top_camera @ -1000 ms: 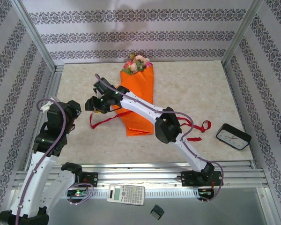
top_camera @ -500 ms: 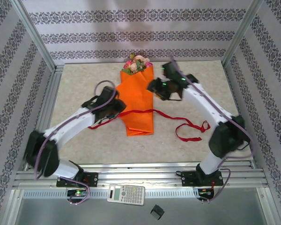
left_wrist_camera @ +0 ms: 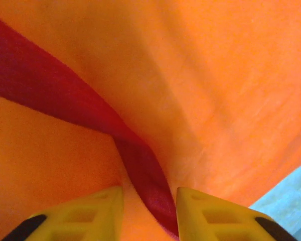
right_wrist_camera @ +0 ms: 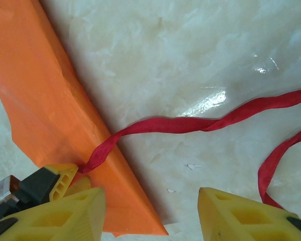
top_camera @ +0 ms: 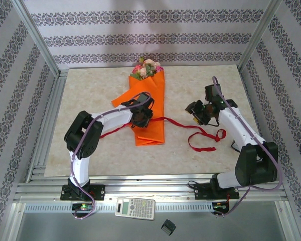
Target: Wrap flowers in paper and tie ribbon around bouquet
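Note:
The bouquet lies mid-table, an orange paper (top_camera: 151, 98) cone with the flowers (top_camera: 147, 69) at its far end. The dark red ribbon (top_camera: 178, 123) crosses the cone's lower half and curls off to the right. My left gripper (top_camera: 142, 119) is pressed down on the cone; in its wrist view its gripper (left_wrist_camera: 149, 201) is open, the ribbon (left_wrist_camera: 140, 160) running between the yellow fingertips over the paper (left_wrist_camera: 215, 75). My right gripper (top_camera: 197, 113) hovers open to the cone's right. Its wrist view shows the gripper (right_wrist_camera: 151, 201) above bare table, the ribbon (right_wrist_camera: 190, 124) and the paper (right_wrist_camera: 40, 100).
The marble table (top_camera: 90, 100) is boxed in by patterned walls and aluminium posts. A calculator (top_camera: 135, 207) and a small black part (top_camera: 168, 227) lie on the front ledge. The left gripper's fingers (right_wrist_camera: 57, 181) appear at the ribbon in the right wrist view.
The right arm has swung back from across the cone to the right side. The left arm has reached in onto the cone. The ribbon now lies across the cone.

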Action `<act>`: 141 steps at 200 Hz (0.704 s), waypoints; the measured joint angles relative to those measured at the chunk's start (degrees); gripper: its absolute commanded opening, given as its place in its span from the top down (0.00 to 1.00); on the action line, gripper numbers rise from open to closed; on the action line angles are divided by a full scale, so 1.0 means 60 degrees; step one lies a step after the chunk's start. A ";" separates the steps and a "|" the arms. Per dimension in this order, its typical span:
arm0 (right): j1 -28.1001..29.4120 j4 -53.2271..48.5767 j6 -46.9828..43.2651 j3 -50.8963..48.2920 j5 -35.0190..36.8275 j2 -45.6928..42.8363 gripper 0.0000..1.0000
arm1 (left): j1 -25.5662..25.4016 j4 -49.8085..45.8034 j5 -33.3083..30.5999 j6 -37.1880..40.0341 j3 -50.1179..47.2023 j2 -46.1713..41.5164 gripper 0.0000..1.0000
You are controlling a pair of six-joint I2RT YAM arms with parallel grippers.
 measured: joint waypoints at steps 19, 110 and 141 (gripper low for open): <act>0.0004 0.0171 -0.0040 0.0000 -0.0146 -0.0047 0.49 | 0.0000 0.0109 -0.0073 -0.0382 0.0047 0.0189 0.95; 0.1279 0.1366 -0.0969 0.1286 -0.0892 0.2233 0.44 | 0.0739 0.0069 -0.0841 -0.0375 -0.2452 -0.3825 1.00; 0.1738 0.1752 -0.1610 0.2124 -0.1333 0.3534 0.44 | 0.2379 -0.0455 -0.1042 -0.0098 -0.5173 -0.7129 1.00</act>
